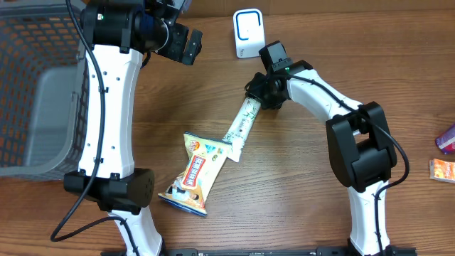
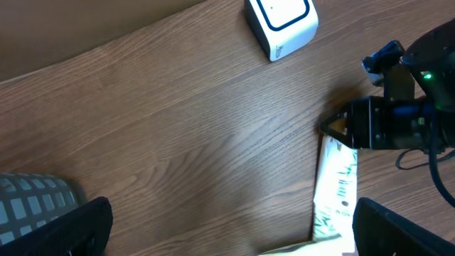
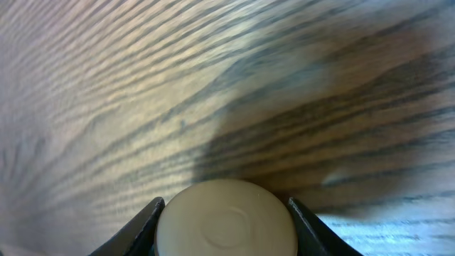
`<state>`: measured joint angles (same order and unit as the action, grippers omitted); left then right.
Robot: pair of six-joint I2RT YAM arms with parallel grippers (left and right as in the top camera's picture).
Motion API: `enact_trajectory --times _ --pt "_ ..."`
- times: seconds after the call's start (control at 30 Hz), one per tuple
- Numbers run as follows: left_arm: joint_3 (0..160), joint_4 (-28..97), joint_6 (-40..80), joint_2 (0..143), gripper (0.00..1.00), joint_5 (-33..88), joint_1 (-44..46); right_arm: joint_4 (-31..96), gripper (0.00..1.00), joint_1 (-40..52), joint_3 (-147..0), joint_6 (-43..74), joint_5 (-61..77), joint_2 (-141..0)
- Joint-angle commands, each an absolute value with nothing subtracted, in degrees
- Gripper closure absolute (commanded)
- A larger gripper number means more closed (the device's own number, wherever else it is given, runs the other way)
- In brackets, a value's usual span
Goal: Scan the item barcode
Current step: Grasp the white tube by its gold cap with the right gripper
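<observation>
Overhead, the right gripper (image 1: pixel 256 94) clasps the far end of the white tube (image 1: pixel 239 128), which slants across the middle of the worktop (image 1: pixel 284 206) with its near end touching a snack packet (image 1: pixel 195 174); the scanner (image 1: pixel 248 33) stands by the far edge. Left wrist: the left gripper (image 2: pixel 227 235) gapes wide and empty. Right wrist: the tube's cap (image 3: pixel 226 219) sits pinched between both fingers (image 3: pixel 138 231).

Free table (image 1: pixel 284 185) left of scanner and tube
Bare wood lies left of the scanner (image 1: pixel 247 32) and tube (image 1: pixel 240 128); the basket (image 1: pixel 28 43) walls the left edge, and the pouch (image 1: pixel 195 174) blocks the near middle.
</observation>
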<state>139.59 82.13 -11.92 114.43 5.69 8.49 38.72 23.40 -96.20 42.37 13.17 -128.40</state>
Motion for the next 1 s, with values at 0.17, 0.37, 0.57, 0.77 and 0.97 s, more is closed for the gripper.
enact_trajectory --times 0.17,0.37,0.57,0.77,0.97 --pt "139.94 82.08 -11.11 113.99 0.00 5.54 8.27 44.51 0.67 23.81 -96.51 20.51 22.98 -113.49" --pt "139.94 82.08 -11.11 113.99 0.00 5.54 8.27 47.11 0.67 23.81 -96.51 10.07 36.10 -107.74" --pt "139.94 82.08 -11.11 113.99 0.00 5.54 8.27 53.82 0.72 23.83 -96.49 1.54 37.69 -107.13" --pt "139.94 82.08 -11.11 113.99 0.00 5.54 8.27 60.36 0.73 23.83 -96.49 -11.03 37.91 -107.13" --pt "139.94 82.08 -11.11 113.99 0.00 5.54 8.27 60.53 0.73 23.77 -96.49 -21.37 46.63 -107.11"
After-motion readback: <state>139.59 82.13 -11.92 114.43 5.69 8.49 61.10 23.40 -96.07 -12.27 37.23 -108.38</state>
